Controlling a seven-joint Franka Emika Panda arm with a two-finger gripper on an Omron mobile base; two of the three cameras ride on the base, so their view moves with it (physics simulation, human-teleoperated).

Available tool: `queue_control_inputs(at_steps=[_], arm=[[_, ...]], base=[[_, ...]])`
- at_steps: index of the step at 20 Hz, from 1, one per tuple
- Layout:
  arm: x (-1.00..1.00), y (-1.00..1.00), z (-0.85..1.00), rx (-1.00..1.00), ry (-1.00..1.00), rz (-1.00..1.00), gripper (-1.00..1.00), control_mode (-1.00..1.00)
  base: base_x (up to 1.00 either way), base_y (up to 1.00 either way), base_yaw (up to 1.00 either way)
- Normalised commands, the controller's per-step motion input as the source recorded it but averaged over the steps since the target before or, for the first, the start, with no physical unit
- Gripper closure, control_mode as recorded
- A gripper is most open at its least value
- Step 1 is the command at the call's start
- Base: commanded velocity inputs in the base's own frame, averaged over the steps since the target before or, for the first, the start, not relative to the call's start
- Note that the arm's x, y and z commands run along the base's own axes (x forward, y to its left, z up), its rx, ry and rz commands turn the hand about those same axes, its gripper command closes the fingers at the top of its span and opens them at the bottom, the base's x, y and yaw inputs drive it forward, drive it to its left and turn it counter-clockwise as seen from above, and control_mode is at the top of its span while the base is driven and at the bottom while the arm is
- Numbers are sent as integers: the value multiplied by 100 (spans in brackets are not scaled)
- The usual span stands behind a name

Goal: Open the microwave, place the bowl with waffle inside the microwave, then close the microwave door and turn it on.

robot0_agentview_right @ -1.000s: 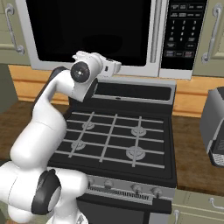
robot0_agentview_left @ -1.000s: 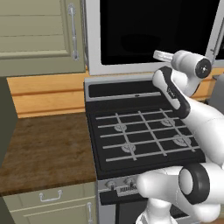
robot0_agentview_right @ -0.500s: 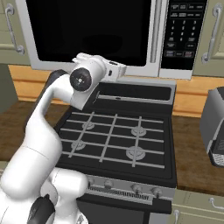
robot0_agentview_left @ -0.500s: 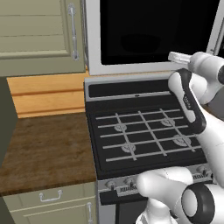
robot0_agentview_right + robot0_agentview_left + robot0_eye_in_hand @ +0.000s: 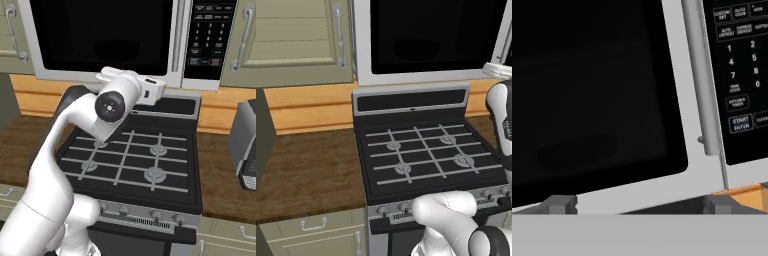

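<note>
Since a second ago the arm has swung rightward across the stove, so the end effector now sits up close to the lower edge of the microwave. Going left to right: olive cabinet over the wooden table, then the stove with its grates, and above it the microwave door, fully closed. Right of the black glass is the vertical bar handle, then the keypad. Both finger tips are spread wide with nothing between them, which makes sense if it's lining up to hook that handle, I'd guess. Opening hasn't started yet. Can't spot the bowl with waffle anywhere from where I'm standing. A toaster-looking thing sits far right.
</note>
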Motion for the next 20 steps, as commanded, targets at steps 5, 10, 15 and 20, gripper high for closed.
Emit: queue_control_inputs(at_steps=[5, 10, 15, 20], arm=[[-29, -75, 7, 0, 0, 0, -100, -100], [0, -68, 4, 0, 0, 0, -100, -100], [9, -58, 0, 0, 0, 0, -100, -100], [13, -53, 0, 0, 0, 1, -100, -100]], base=[[0, 0, 0], [0, 0, 0], [0, 0, 0], [0, 0, 0]])
